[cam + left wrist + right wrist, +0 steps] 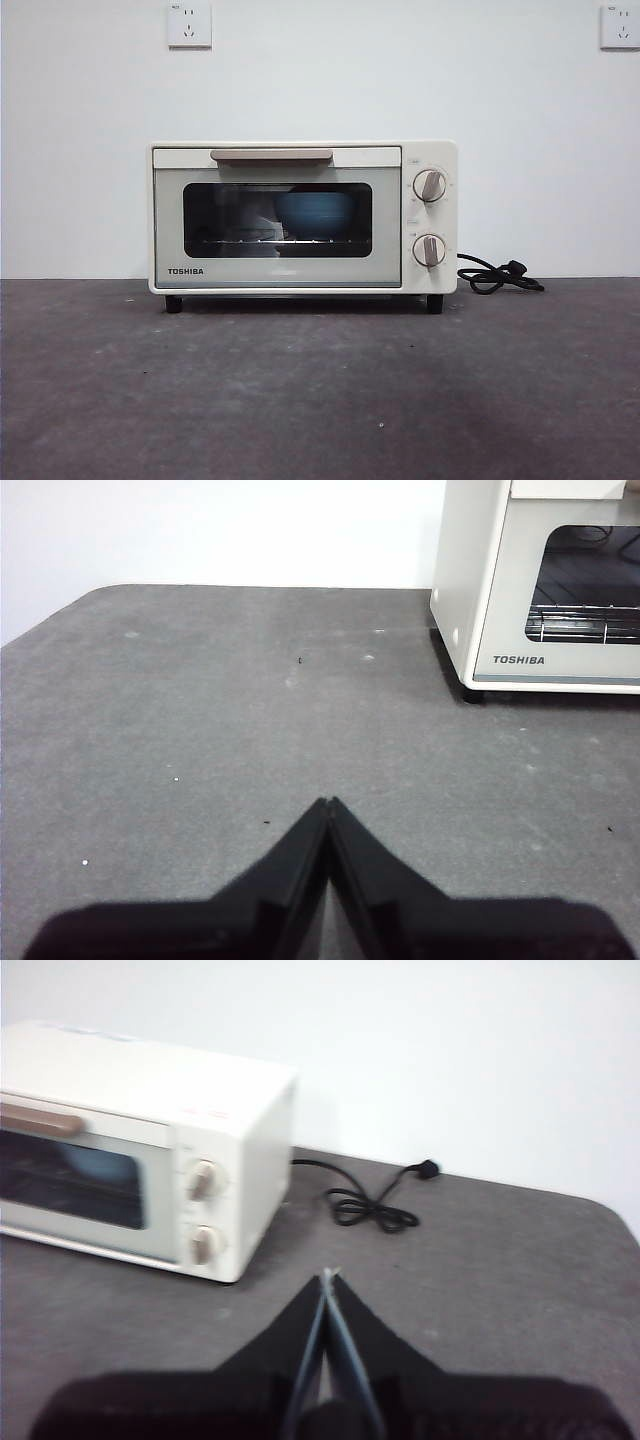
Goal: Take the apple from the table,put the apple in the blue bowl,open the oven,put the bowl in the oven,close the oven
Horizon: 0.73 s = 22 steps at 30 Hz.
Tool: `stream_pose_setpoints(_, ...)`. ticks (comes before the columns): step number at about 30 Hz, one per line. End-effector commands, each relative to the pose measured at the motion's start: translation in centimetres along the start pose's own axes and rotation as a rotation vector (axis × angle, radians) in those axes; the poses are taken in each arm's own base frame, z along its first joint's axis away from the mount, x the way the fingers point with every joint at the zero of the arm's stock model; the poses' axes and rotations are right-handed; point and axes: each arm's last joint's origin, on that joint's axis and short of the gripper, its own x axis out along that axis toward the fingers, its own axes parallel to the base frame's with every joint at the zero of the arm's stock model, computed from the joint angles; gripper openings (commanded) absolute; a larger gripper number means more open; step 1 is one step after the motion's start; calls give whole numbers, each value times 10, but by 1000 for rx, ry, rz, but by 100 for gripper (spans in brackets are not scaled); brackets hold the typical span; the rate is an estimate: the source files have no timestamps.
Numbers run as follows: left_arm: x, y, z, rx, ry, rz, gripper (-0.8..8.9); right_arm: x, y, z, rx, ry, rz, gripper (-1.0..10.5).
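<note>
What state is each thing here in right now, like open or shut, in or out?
Oven: door shut, standing on the table.
Bowl: inside the oven on the rack, seen through the glass.
Apple: not visible; cannot tell whether it is in the bowl.
Cord: unplugged, lying coiled on the table beside the oven.
Left claw: shut, empty, away from the oven.
Right claw: shut, empty, away from the oven.

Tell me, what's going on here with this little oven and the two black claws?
Nothing is being handled right now. The oven stands on the table with its door shut, and the blue bowl sits inside on the rack behind the glass. Whether the apple is in it cannot be seen. The left gripper and right gripper are shut and empty, away from the oven.
</note>
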Motion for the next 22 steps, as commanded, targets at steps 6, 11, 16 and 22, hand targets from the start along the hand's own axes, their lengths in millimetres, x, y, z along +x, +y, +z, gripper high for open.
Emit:
stream_pose_setpoints(6, 1, 0, -3, 4, 2, -1, -3, 26, 12, -95, -3, -1, -57, 1)
stream_pose_setpoints(11, 1, 0, -3, 4, 2, -1, -3, 27, 14, -126, 5, -11, -86, 1)
stream_pose_setpoints(16, 1, 0, -3, 4, 2, -1, -3, 27, 13, -141, 13, -11, -126, 1)
stream_pose_setpoints(22, 1, 0, -3, 4, 2, -1, -3, 23, 15, -151, 21, 50, -120, 1)
